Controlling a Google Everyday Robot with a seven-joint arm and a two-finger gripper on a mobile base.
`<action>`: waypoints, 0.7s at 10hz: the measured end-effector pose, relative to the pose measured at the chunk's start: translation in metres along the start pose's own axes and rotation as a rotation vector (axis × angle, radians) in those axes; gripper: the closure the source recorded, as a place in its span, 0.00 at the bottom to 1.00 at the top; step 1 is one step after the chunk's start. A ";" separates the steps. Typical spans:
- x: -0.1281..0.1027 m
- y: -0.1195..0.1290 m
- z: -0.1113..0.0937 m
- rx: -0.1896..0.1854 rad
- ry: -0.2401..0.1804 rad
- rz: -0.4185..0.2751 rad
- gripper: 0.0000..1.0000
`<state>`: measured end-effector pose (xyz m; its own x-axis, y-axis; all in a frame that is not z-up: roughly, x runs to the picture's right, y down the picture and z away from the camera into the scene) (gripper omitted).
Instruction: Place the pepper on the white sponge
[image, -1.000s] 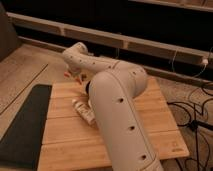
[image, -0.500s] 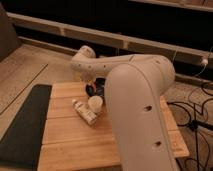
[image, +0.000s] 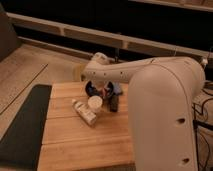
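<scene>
- Arm (image: 150, 95) swings in from the right, stretched over the wooden table (image: 65, 145), big white shell filling the right side of the camera view.
- Gripper (image: 104, 91) sits low over the table's far middle, just behind the round cream cup (image: 95, 103).
- Fingers clenched tight; a red-orange bit right at the tips reads as the pepper (image: 105, 92), so prob. gripped there. Judgement only, it's small & half masked.
- Step in hand, I'd say: pepper in the grip, drop-off on the sponge not yet done.
- White sponge (image: 84, 112)? Can't pick it out; the pale oblong thing lying tilted beside the cup, front-left of it, is a bottle.
- Next move needs: settle the pepper over the sponge, close to where the gripper is now, then let go.
- Black rectangular bar (image: 114, 102) stands just right of the cup, close to the path.
- Dark bowl-ish shape & a blue patch behind the gripper: can't ID them.
- Table's right part hidden behind the arm; dark mat (image: 22, 125) lies left of the table.
</scene>
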<state>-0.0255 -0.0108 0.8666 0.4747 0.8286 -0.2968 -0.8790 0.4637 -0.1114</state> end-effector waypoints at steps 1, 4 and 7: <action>-0.003 0.004 0.001 -0.001 -0.001 -0.006 1.00; -0.027 -0.023 0.003 0.065 -0.034 0.015 1.00; -0.020 -0.095 -0.012 0.166 -0.063 0.127 1.00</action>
<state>0.0484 -0.0754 0.8715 0.3674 0.8990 -0.2385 -0.9148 0.3956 0.0819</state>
